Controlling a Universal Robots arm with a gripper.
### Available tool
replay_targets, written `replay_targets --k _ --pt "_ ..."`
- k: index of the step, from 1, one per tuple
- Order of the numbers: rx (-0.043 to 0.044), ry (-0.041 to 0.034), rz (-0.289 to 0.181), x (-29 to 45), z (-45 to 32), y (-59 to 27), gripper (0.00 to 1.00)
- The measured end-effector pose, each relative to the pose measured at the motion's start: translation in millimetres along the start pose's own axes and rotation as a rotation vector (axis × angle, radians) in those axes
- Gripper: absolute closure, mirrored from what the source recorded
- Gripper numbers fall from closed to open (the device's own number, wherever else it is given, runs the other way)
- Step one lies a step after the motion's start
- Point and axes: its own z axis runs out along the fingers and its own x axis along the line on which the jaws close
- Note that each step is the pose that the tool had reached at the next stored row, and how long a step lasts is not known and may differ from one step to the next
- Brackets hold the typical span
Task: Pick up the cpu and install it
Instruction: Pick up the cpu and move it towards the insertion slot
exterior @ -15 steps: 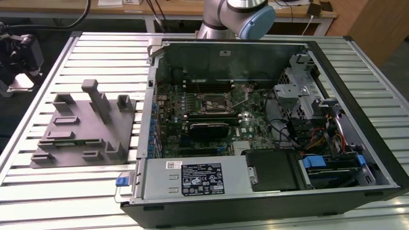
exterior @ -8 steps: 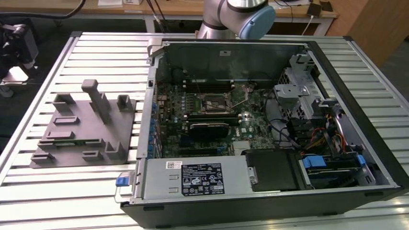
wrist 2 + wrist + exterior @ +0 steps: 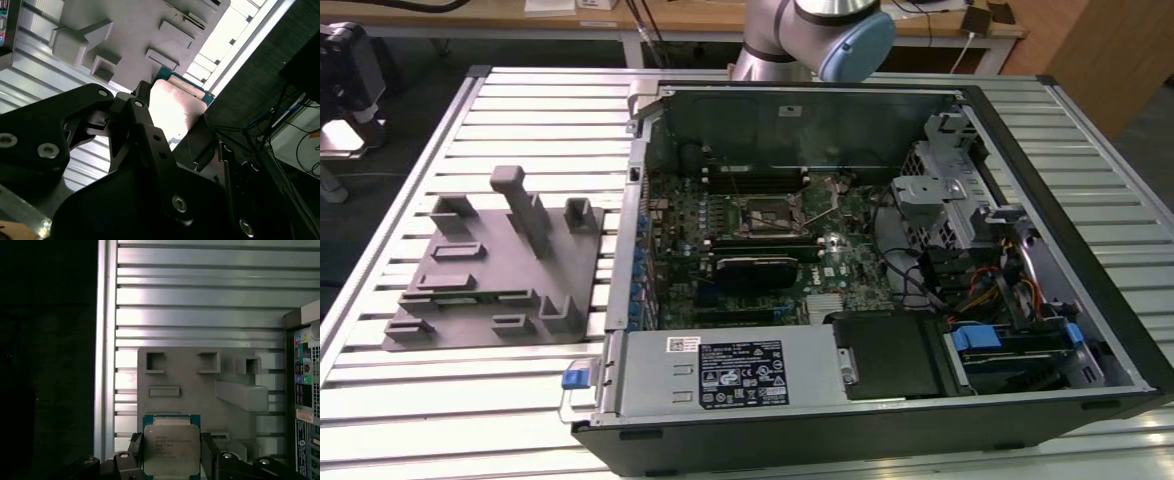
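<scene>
Exterior view: arm (image 3: 821,35) beyond open pc case (image 3: 854,250) on slatted surface (image 3: 400,400); grey tray (image 3: 494,270) beside case, on exterior view's left.
Second wrist view: jaws narrow, clamped on cpu (image 3: 175,107) edges, tray behind.
First wrist view: cpu (image 3: 171,450) btwn jaws, metal top to cam, over tray edge; touching tray or not, can't tell.

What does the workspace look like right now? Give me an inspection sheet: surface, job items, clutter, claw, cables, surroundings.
Surface: slatted metal table carrying an open computer case.
Job's things: cpu held off the table, over the grey tray.
Clutter: nothing seen.
Claw: claw shut on the cpu's two opposite edges.
Cables: coloured wire bundle inside the case, at the exterior view's right.
Surroundings: wooden desk behind the table.
</scene>
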Motion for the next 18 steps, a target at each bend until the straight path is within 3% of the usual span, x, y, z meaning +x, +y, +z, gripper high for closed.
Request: replay_targets --k 7,18 --pt "0.0001 0.0002 0.000 -3.9 -0.2 0.1 0.46" --pt "0.0000 0.0004 0.000 -29.0 0.3 0.3 0.46"
